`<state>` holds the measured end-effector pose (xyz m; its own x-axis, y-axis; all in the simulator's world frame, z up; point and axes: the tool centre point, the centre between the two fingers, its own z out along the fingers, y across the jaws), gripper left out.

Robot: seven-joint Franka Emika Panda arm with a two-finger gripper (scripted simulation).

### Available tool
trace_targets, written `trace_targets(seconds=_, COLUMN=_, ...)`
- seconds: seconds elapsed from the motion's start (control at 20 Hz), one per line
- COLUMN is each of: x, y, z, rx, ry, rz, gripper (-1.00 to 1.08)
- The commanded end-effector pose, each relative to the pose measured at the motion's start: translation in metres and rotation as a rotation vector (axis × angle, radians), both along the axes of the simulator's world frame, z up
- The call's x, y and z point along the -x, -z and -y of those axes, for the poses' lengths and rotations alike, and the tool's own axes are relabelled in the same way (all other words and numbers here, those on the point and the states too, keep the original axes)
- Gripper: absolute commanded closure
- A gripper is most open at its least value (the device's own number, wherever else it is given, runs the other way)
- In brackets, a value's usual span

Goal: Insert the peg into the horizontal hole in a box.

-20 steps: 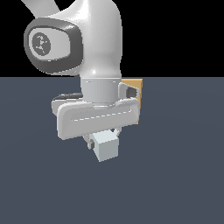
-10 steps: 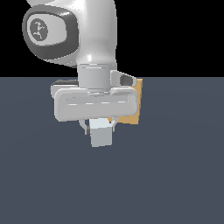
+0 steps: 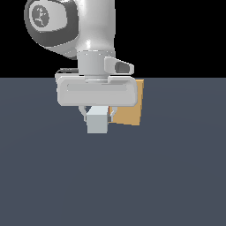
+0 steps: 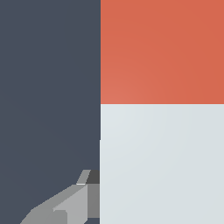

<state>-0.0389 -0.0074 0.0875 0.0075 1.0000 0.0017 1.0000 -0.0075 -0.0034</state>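
**Operator:** Over on the exterior view's left, I see the arm's upper joint housing [image 3: 46, 20]: a dark round cap with a pale emblem on it. I can't read it as letters. No other writing or brand mark shows anywhere in either view.

**Observer:** And below that?

**Operator:** White wrist column running down to the wide hand bar. Under the bar sits the gripper [image 3: 97, 115], its fingers closed against the peg [image 3: 97, 122]. From this side I only see the peg's pale end, a whitish square face pointing at the camera. It hangs clear above the dark floor [image 3: 176, 176].

**Observer:** Grip confirmed?

**Operator:** I read it as holding the peg. The wrist view shows one grey finger [image 4: 70, 205] pressed against the pale side of the peg [image 4: 162, 164], with the red-orange part beyond it. The other finger is hidden behind the peg.

**Observer:** Moving right?

**Operator:** The box [image 3: 130, 108], tan, stands just behind and to the exterior view's right of the gripper. The hand bar covers its upper left portion. Peg and box overlap in the picture; I can't tell whether they touch.

**Observer:** The hole?

**Operator:** Not visible to me. The arm hides that part of the box face, and the wrist view shows only peg, finger and floor.
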Motion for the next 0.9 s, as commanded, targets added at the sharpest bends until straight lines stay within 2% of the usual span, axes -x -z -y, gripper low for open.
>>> trace_targets(seconds=0.0, x=-0.001, y=-0.009, z=-0.005, rx=0.000, ry=0.060, rz=0.004, gripper=1.08)
trace_targets(seconds=0.4, x=-0.002, y=-0.025, z=-0.019, rx=0.001, ry=0.204, rz=0.004, gripper=1.08)
trace_targets(seconds=0.85, x=-0.003, y=-0.033, z=-0.025, rx=0.002, ry=0.277, rz=0.003, gripper=1.08)
